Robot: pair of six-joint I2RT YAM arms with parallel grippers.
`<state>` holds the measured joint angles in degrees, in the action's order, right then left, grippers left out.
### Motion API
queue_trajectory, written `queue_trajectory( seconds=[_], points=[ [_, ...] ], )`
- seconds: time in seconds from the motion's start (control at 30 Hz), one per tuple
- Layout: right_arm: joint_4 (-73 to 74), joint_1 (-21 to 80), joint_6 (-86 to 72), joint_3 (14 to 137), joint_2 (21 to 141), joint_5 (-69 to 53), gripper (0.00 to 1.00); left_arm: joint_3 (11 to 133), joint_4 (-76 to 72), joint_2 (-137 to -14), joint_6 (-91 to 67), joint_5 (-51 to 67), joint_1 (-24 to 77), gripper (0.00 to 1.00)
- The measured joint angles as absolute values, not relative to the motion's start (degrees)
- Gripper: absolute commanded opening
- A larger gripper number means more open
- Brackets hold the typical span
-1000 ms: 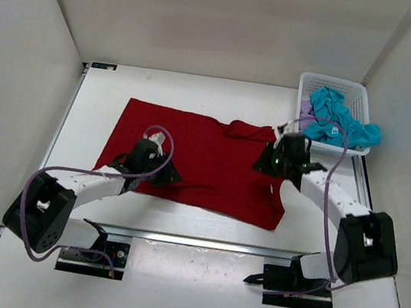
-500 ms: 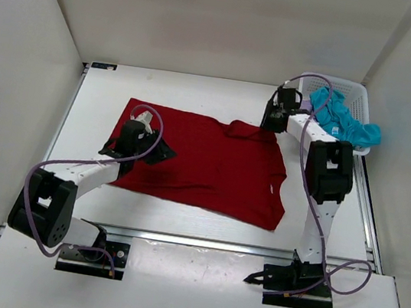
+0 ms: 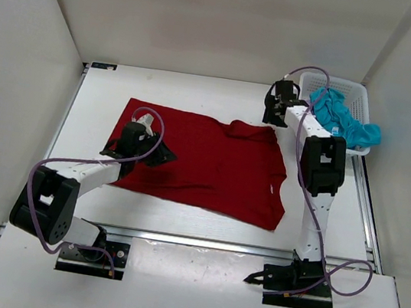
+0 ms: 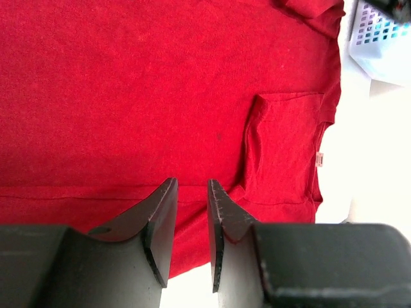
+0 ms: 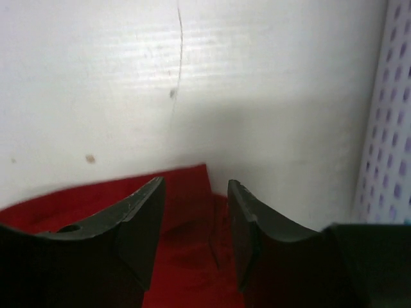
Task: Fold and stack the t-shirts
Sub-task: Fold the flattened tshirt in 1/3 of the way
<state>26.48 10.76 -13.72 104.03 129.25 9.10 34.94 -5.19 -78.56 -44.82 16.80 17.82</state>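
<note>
Two empty end effectors [image 4: 191, 187] [image 5: 194, 186], narrowly parted, over red t-shirt [image 3: 212, 159].

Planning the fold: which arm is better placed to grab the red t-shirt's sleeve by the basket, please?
Probably right: the right gripper hovers open at that sleeve; left gripper is farther away.
</note>
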Motion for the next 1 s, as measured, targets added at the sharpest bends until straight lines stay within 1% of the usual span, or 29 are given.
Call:
queue_trajectory(
  seconds=[0.1, 0.17, 0.37, 0.43, 0.47, 0.5, 0.53, 0.83, 0.93, 1.0],
  points=[
    [27.46, 10.68, -13.45, 109.51, 132.77, 8.91, 0.38, 34.94, -5.61, -78.91, -44.84, 16.99, 17.72, 0.36],
    [27.9, 10.7, -13.43, 110.98, 134.26, 8.23, 0.35, 34.87, -5.89, -79.31, -44.86, 17.04, 17.67, 0.36],
    [31.92, 10.85, -13.69, 113.16, 136.16, 7.03, 0.37, 34.65, -6.09, -79.35, -44.93, 17.21, 16.93, 0.36],
    [33.58, 10.96, -13.54, 115.46, 136.94, 7.07, 0.21, 34.61, -6.11, -79.35, -44.93, 17.21, 16.71, 0.36],
    [34.15, 11.25, -13.45, 116.53, 137.51, 6.98, 0.09, 34.61, -6.13, -79.35, -44.97, 17.21, 16.6, 0.36],
    [34.98, 11.25, -13.39, 117.78, 138.06, 6.83, 0.02, 34.61, -6.2, -79.35, -45.01, 17.23, 16.56, 0.35],
    [35.59, 11.27, -13.61, 118.8, 138.58, 6.55, 0.0, 34.61, -6.24, -79.35, -45.06, 17.26, 16.51, 0.36],
    [36.01, 13.98, -12.21, 122.85, 138.76, 5.19, 0.0, 34.61, -7.11, -79.35, -46.17, 17.82, 13.45, 0.34],
    [35.27, 15.29, -11.62, 122.1, 136.88, 5.26, 0.0, 34.63, -7.9, -79.4, -46.83, 18.04, 12.05, 0.34],
    [33.82, 16.12, -11.46, 119.04, 133.71, 5.54, 0.0, 34.65, -8.27, -79.48, -47.33, 18.02, 10.9, 0.34]
  ],
)
